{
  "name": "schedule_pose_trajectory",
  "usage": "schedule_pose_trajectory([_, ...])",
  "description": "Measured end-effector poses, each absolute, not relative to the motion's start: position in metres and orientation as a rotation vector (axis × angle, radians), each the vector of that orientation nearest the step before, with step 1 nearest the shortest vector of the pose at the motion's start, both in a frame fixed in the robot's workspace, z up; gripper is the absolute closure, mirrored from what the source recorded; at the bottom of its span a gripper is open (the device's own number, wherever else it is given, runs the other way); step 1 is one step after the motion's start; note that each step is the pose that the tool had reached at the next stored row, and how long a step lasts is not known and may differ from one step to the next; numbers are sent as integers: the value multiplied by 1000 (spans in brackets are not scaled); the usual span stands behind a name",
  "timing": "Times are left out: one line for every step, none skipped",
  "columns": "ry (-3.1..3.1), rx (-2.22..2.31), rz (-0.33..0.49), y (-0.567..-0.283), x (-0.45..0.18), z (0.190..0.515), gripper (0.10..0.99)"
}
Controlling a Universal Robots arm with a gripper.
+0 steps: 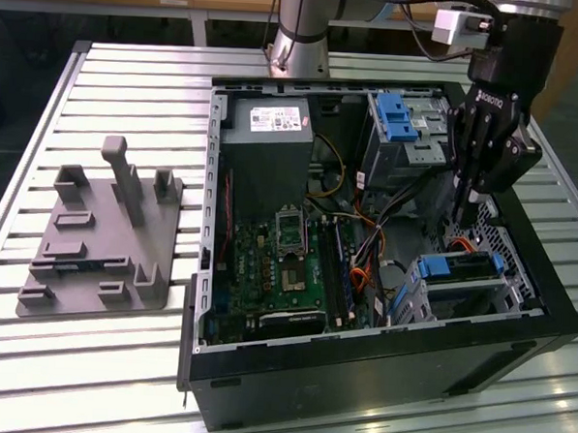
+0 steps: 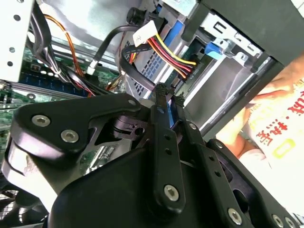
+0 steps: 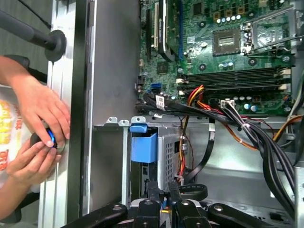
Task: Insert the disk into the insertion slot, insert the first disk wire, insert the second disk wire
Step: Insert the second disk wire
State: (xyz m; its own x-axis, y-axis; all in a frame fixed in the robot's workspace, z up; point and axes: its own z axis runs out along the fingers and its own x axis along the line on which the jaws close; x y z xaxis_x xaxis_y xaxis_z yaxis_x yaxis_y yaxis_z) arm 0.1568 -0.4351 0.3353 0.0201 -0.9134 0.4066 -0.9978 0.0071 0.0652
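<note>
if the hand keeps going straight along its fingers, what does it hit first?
Probably the disk in the insertion slot: in the exterior view the hand points down into the computer case just above it. Black cables run close beside; depth is unclear.

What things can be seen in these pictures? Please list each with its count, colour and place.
computer case: one, black, open on the slatted table.
motherboard: one, green, on the case floor.
disk: one, blue-framed, in the insertion slot at the exterior view's right.
fixture block: one, grey, on the table at the exterior view's left.
wires: several, red, yellow, black, beside the slot.
person's hands: two, outside the case wall.
pincer: one, black, above the disk.
</note>
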Motion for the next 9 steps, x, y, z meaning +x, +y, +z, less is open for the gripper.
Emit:
schedule_pose_trajectory([-1963, 1969, 347, -435, 157, 335, 890])
schedule_pose_trajectory([-1968, 1968, 343, -435, 157, 335, 890])
schedule_pose_trajectory([-1973, 1967, 339, -435, 157, 335, 890])
schedule_pose_trajectory([-1978, 1965, 335, -436, 157, 335, 890])
schedule_pose_trajectory([-1981, 1964, 333, -437, 157, 335, 890])
schedule_pose_trajectory([-1982, 1963, 332, -438, 157, 335, 890])
schedule_pose_trajectory([-1984, 1963, 330, -439, 157, 335, 890])
schedule_pose_trajectory([-1987, 1963, 328, -440, 157, 335, 890])
schedule_pose_trajectory([-1989, 1962, 326, -441, 157, 335, 890])
